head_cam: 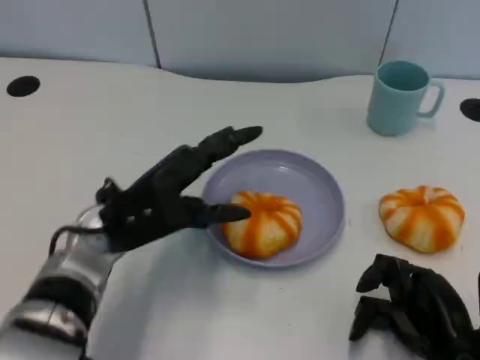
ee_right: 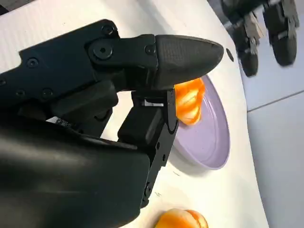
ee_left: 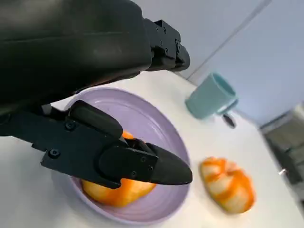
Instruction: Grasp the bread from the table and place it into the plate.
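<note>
white table [head_cam: 75,150] | orange-striped bread [head_cam: 262,223] in lilac plate [head_cam: 322,187] | left robot hand [head_cam: 161,199] spread, empty

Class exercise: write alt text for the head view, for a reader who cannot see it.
A striped orange bread lies in a lilac plate, with the robot's open left hand beside it. A second bread sits on the white table near a teal mug.

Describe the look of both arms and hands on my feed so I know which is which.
The left hand is black with jointed plastic fingers ending in smooth tapered tips, on a silver forearm with dark bands and a thin black cable loop at the wrist. The right hand is the same black, blocky-segmented build.
</note>
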`<state>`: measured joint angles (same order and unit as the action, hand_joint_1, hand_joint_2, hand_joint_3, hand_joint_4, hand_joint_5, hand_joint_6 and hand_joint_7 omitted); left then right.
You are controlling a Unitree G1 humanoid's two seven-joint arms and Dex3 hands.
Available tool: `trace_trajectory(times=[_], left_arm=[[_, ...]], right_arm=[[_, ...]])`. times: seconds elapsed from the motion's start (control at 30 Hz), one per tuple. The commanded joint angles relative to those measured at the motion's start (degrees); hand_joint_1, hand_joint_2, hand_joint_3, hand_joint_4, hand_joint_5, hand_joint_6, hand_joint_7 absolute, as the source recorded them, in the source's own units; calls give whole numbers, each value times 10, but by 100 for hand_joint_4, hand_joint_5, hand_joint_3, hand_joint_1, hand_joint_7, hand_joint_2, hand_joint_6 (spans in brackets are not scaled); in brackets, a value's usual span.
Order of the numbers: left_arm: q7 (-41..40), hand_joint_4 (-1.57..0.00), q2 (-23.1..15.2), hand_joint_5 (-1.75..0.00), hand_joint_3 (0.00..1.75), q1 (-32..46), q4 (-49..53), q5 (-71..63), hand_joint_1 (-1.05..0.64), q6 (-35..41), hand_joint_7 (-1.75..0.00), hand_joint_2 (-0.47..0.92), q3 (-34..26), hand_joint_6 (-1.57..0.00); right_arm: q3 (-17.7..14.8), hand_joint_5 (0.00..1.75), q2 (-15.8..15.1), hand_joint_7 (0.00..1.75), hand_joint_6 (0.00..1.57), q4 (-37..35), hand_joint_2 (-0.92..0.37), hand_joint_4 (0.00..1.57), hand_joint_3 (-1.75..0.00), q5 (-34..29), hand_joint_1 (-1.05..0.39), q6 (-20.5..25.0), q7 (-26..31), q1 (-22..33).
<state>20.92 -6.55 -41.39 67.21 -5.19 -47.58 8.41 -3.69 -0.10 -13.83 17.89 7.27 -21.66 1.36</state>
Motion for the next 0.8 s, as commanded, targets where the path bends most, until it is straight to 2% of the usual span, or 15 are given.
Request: trace_trajectory(times=[0.03,0.17,0.2,0.23,0.3,0.33,0.47,0.5,0.53,0.57,0.7,0.73,0.77,0.8], left_arm=[[76,-18,32,-46,23,62,-53,113,-75,-9,-13,92,-70,-24],[99,-20,39,-47,25,74,-73,130,-75,0,-11,92,-86,-26],[115,-20,56,-47,25,105,-114,179,-75,28,-11,92,-106,-27],[127,-35,69,-55,26,129,-148,216,-72,52,-15,92,-121,-37],[142,-42,82,-59,27,168,-202,262,-71,86,-17,92,-140,-43],[146,-51,83,-64,30,181,-221,271,-69,98,-20,92,-145,-51],[151,-58,87,-69,31,206,-266,282,-67,131,-23,92,-152,-57],[145,-58,93,-69,32,237,-313,318,-67,202,-23,92,-157,-58],[140,-66,98,-90,24,262,-351,346,-58,259,-38,91,-161,-67],[135,-68,100,-100,19,280,-382,365,-54,302,-46,92,-163,-69],[100,-69,107,-109,15,328,-464,387,-51,394,-56,92,-170,-70],[79,-70,112,-121,24,352,-493,396,-47,423,-74,90,-174,-68],[63,-67,116,-131,53,370,-515,403,-43,446,-99,79,-177,-61],[54,-66,117,-135,73,383,-530,410,-42,467,-109,70,-181,-58]], right_arm=[[-2,116,-4,112,108,-6,-92,119,-49,-1,-42,5,1,10],[-2,117,-4,112,107,-7,-92,119,-49,-1,-42,3,0,10],[-1,117,-4,112,107,-8,-92,119,-49,-2,-42,0,0,10],[-1,117,-3,112,108,-9,-92,118,-49,-3,-42,-3,0,10],[0,116,-3,111,108,-11,-92,118,-49,-4,-42,-7,-1,10],[1,117,-3,111,108,-11,-92,118,-51,-4,-42,-9,-3,10],[1,117,-3,110,108,-11,-92,117,-53,-5,-42,-11,-5,11],[1,117,-4,110,108,-15,-92,117,-53,-4,-42,-13,-8,9],[1,117,-4,110,108,-17,-92,118,-52,-4,-42,-14,-11,8],[0,118,-5,110,109,-19,-92,118,-52,-4,-43,-15,-12,7],[-1,118,-4,109,109,-18,-92,118,-51,-5,-43,-11,-10,7],[0,117,-3,108,111,-15,-92,120,-49,-5,-43,-7,-8,8],[0,116,-3,108,111,-13,-92,120,-47,-5,-44,-5,-6,9],[0,116,-3,107,112,-11,-92,120,-46,-5,-44,-4,-6,9]])
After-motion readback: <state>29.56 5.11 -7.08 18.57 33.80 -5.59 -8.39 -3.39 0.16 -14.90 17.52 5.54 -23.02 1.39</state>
